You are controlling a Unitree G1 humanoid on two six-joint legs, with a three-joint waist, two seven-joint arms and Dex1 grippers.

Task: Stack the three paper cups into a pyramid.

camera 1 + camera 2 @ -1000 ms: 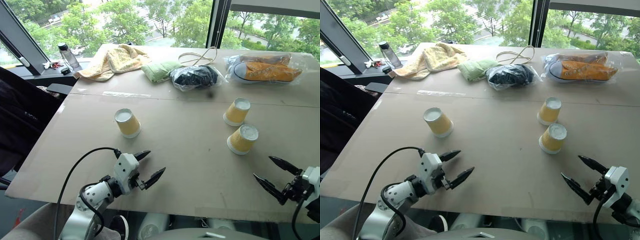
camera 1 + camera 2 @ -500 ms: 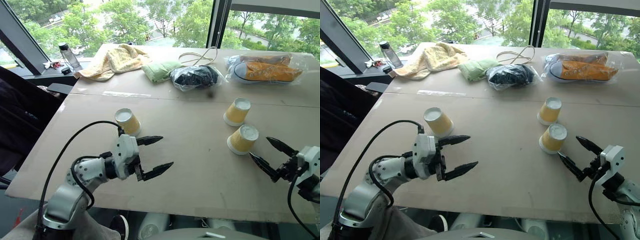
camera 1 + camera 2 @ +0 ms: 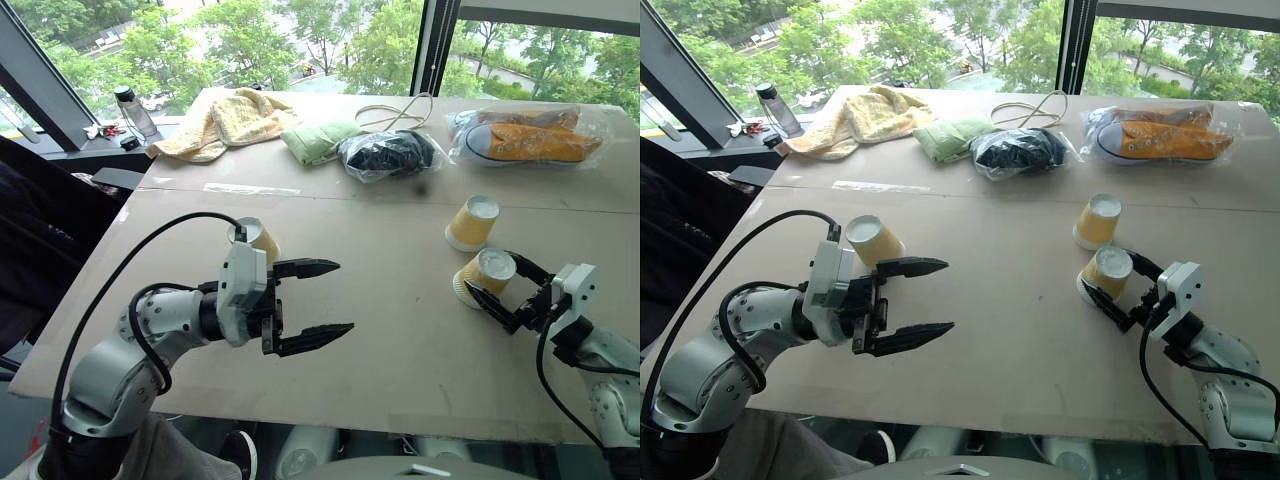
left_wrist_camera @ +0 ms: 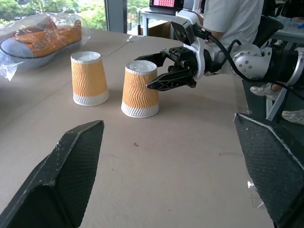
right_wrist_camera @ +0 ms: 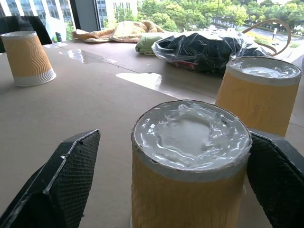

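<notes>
You are looking at a brown table (image 3: 380, 330) running up to big windows with trees outside; all three paper cups are standing upside down, axes upright. Your right gripper (image 3: 505, 292), fingers wide, is straddling the near right cup (image 3: 483, 277) with another cup (image 3: 471, 222) just behind; your left gripper (image 3: 318, 298), also wide and empty, is half hiding the left cup (image 3: 258, 238).

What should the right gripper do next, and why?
Probably close on the nearer cup: the right gripper is open, its fingers flank that upside-down cup, and the cup sits between them, up against the right finger, in the right wrist view. It stands close beside the second cup, so lift carefully.
</notes>
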